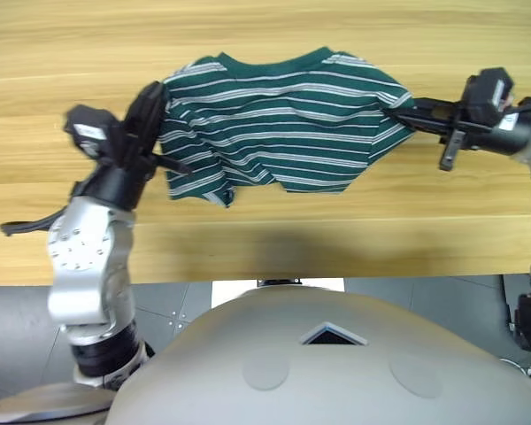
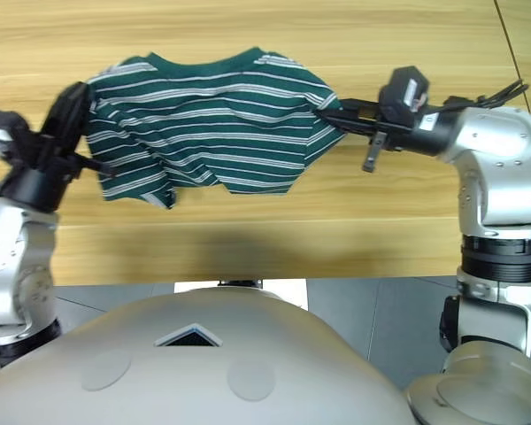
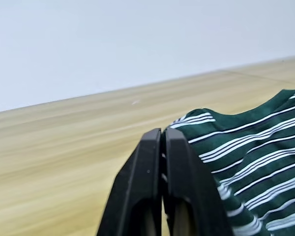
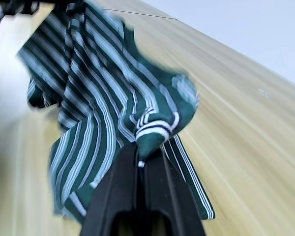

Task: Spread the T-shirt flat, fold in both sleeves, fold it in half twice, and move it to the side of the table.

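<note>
T-shirt: green w/ white stripes (image 1: 283,124), strung between our two arms over the middle of the wooden surface (image 1: 71,44), collar on the far side, hem toward us
Left jaws: clenched on the shirt's edge at our left shoulder side, cloth pinched betw. the black fingers (image 3: 147,187)
Right jaws: clenched on the sleeve (image 4: 157,128) at our right, its cuff bunched up just at the tips
Why held so: we read this as the spreading step. A grip at each side lets us pull the chest taut & lay it down flat; no fold made yet
Slack: the lower left hem (image 1: 217,190) curls under & sags, so we judge more outward pull is needed
Height: the shirt looks lifted off the surface; whether the hem touches, we can't tell
Around: the wood runs wide to either side; past its near edge, grey floor (image 1: 18,328)
In the way: chiefly the shirt's own curled hem, which could get trapped underneath when lowered
</note>
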